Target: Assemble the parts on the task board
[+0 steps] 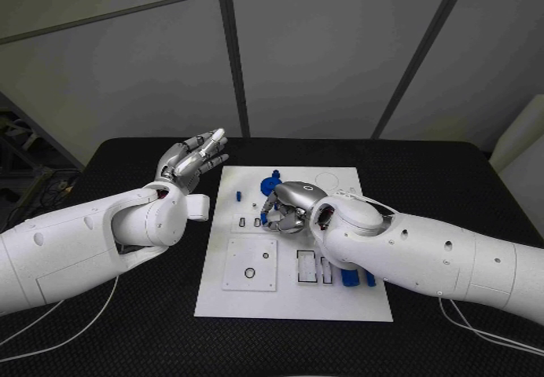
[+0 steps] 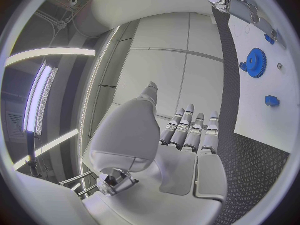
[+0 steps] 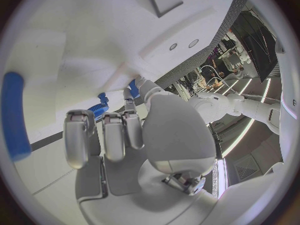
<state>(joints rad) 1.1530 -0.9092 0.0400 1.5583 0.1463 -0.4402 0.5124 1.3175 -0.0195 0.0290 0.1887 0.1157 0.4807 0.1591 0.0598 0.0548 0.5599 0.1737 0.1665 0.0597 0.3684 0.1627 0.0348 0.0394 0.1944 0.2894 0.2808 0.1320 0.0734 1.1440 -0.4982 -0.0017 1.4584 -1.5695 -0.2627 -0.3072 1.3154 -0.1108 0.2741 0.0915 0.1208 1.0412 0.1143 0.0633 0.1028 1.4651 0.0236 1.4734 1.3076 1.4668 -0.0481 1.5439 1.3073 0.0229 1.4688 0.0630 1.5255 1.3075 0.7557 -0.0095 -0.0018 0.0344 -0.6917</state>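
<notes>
The white task board (image 1: 292, 302) lies in the middle of the black table. A blue gear (image 1: 269, 185) (image 2: 255, 62) (image 3: 98, 109) stands near its far edge. My right hand (image 1: 290, 209) (image 3: 119, 130) hovers low over the board just in front of the gear, fingers curled, and seems to pinch a small blue part (image 1: 270, 209) (image 3: 133, 88) between thumb and finger. My left hand (image 1: 192, 161) (image 2: 187, 135) is raised beside the board's far left corner, fingers stretched out and holding nothing. Two blue parts (image 1: 358, 276) lie near the board's right edge.
A small blue peg (image 1: 239, 194) (image 2: 271, 100) stands on the board's left side. A square inset (image 1: 249, 265) with a ring and dark slots (image 1: 307, 265) sit on the near half. Black table (image 1: 453, 181) surrounds the board.
</notes>
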